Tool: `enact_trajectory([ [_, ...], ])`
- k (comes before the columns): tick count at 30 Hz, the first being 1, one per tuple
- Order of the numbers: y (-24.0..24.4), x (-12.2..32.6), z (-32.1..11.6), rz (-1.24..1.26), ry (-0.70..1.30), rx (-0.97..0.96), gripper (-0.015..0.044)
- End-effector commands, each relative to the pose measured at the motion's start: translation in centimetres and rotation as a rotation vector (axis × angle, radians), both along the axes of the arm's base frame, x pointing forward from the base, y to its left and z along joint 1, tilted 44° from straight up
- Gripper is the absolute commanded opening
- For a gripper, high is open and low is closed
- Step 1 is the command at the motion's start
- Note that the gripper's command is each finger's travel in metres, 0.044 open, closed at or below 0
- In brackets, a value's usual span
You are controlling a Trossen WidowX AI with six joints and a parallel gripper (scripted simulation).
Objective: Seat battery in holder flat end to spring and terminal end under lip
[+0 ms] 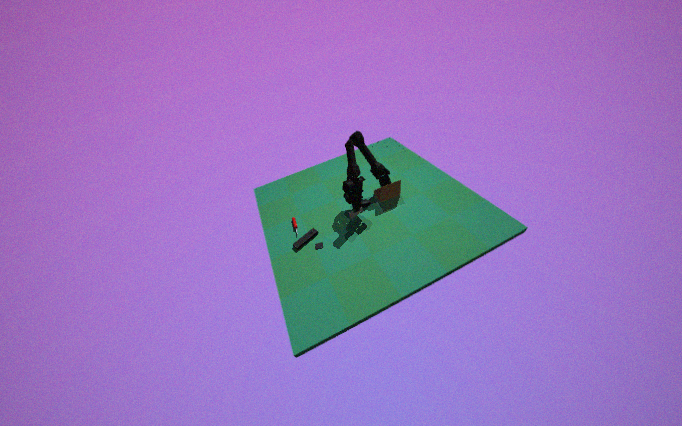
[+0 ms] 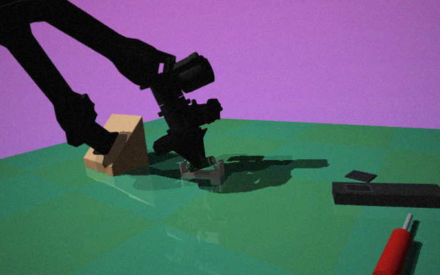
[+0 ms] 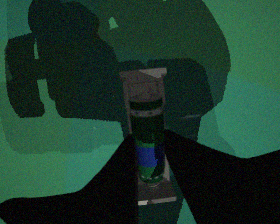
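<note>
The battery (image 2: 211, 160) (image 3: 146, 156), dark with a blue band and a pale ring, is tilted over the grey holder (image 2: 202, 177) (image 3: 157, 194). In the exterior view its right end is raised near the top of the right end wall, and its left end is low inside the left wall. In the wrist view it lies nearly along the holder, between the end walls. My gripper (image 2: 198, 168) (image 3: 147, 137) is shut on the battery around its middle. In the top view the gripper (image 1: 356, 210) hides most of the holder. The spring, the lip and any contact below the battery cannot be made out.
A wooden wedge block (image 1: 388, 191) (image 2: 131, 150) stands behind the gripper, close to the arm. Farther off are a long black box (image 1: 305, 240) (image 2: 392, 195), a small dark plate (image 1: 319, 246) (image 2: 360, 175) and a red-handled tool (image 1: 294, 223) (image 2: 394, 250). The arm's shadow covers the holder.
</note>
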State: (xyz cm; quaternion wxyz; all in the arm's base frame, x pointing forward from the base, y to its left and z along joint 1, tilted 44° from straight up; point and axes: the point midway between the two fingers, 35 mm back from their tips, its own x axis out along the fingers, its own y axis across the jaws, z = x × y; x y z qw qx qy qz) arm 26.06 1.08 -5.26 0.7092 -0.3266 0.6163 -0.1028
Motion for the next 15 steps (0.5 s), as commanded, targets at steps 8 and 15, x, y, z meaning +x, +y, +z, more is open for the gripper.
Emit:
enact_trajectory([
  [8, -0.12, -0.18, -0.48, -0.044, 0.060, -0.009, 0.0063],
  [15, -0.17, -0.08, -0.54, -0.070, 0.088, -0.018, 0.0063],
])
